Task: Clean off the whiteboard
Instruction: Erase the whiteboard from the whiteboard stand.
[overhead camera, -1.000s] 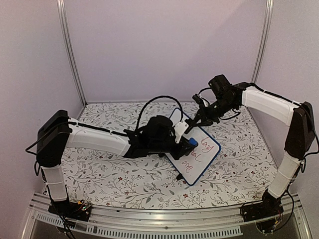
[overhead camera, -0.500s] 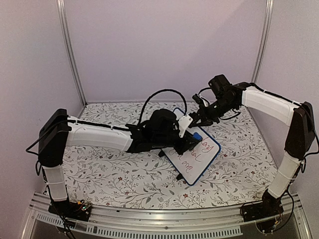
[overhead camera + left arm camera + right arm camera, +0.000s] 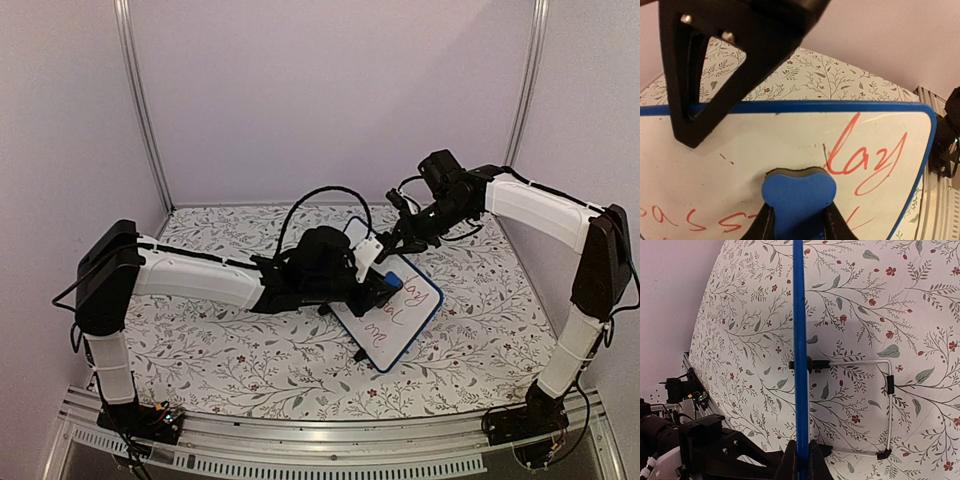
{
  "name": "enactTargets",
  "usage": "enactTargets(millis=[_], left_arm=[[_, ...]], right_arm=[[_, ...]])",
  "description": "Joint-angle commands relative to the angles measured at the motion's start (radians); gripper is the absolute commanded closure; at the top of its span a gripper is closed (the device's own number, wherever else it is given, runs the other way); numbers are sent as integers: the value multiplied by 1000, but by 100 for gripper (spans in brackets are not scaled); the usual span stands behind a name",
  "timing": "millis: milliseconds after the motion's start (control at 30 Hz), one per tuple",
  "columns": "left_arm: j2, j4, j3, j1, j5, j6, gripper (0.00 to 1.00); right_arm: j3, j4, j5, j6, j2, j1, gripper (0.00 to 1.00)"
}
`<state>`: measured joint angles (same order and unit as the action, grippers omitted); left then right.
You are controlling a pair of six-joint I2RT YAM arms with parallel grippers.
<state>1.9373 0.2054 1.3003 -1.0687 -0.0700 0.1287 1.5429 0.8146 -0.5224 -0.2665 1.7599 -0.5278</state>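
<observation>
The whiteboard [image 3: 395,325], blue-framed with red handwriting, stands tilted on the table right of centre. My left gripper [image 3: 385,283] is shut on a blue eraser [image 3: 394,279] pressed flat against the board's upper part. In the left wrist view the eraser [image 3: 799,192] sits between my fingertips [image 3: 799,221], with red writing [image 3: 867,157] to its right and more at lower left. My right gripper [image 3: 389,243] pinches the board's far top edge. Seen from the right wrist, the blue frame [image 3: 799,340] runs edge-on into my shut right gripper [image 3: 801,460].
Behind the board a white wire stand [image 3: 888,385] with black feet rests on the floral tablecloth [image 3: 220,340]. The right gripper's black finger [image 3: 705,75] looms over the board's top left in the left wrist view. Pale walls close off the back and sides.
My left gripper slid the eraser up and to the right across the board, then came back a little. The right gripper and the board stayed put.
</observation>
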Motion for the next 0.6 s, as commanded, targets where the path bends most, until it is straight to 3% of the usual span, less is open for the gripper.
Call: enactTargets(millis=[0, 567], left_arm=[[-15, -18, -71, -2, 2, 19, 100], [32, -41, 71, -8, -14, -31, 100]], right_arm=[[-17, -20, -13, -25, -22, -24, 100], [-13, -18, -8, -32, -19, -24, 100]])
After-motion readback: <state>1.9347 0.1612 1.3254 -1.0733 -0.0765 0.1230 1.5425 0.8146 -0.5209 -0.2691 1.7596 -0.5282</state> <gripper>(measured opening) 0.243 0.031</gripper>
